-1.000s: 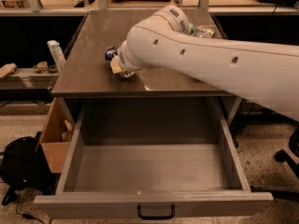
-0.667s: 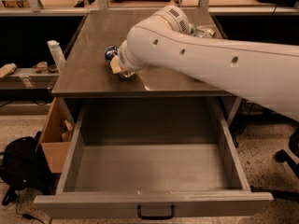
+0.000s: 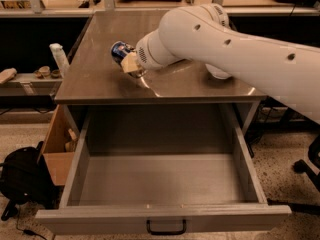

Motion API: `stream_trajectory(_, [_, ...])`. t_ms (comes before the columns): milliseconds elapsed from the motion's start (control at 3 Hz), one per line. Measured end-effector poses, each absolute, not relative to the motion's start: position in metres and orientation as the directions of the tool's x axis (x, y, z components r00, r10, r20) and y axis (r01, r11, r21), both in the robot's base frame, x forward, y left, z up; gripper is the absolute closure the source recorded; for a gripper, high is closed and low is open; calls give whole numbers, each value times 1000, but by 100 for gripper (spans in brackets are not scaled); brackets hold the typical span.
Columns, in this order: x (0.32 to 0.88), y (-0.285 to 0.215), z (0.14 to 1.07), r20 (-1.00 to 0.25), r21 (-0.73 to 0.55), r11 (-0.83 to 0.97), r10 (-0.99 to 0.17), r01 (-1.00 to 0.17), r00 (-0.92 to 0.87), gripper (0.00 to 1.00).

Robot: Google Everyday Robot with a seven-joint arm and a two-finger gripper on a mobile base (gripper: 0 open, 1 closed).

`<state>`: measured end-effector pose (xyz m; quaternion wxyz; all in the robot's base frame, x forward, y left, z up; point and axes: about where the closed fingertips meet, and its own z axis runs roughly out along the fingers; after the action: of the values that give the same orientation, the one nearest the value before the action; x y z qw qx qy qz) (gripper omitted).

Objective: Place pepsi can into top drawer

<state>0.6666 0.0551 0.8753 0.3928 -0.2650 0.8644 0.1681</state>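
Note:
The pepsi can (image 3: 119, 50), dark blue with a silver end, is at the tip of my gripper (image 3: 128, 60), over the left middle of the brown cabinet top (image 3: 100, 79). The gripper is shut on the can, and one tan finger (image 3: 131, 64) shows in front of it. My white arm (image 3: 240, 49) reaches in from the right and hides the back right of the top. The top drawer (image 3: 160, 219) is pulled fully open below the top. Its grey inside is bare and a small black handle (image 3: 166, 229) sits on its front panel.
A white bottle (image 3: 60, 58) stands on a low shelf to the left. An open cardboard box (image 3: 56, 156) and a black backpack (image 3: 21, 180) sit on the floor left of the drawer. A chair base (image 3: 305, 165) is at the right. A white object (image 3: 218, 73) peeks from under the arm.
The gripper and the pepsi can have risen slightly together off the top. The arm's elbow has shifted a little to the right.

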Motion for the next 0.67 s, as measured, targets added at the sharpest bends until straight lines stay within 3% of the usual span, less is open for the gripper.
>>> stream_trajectory(667, [629, 31, 908, -803, 128, 693, -347, -710, -484, 100])
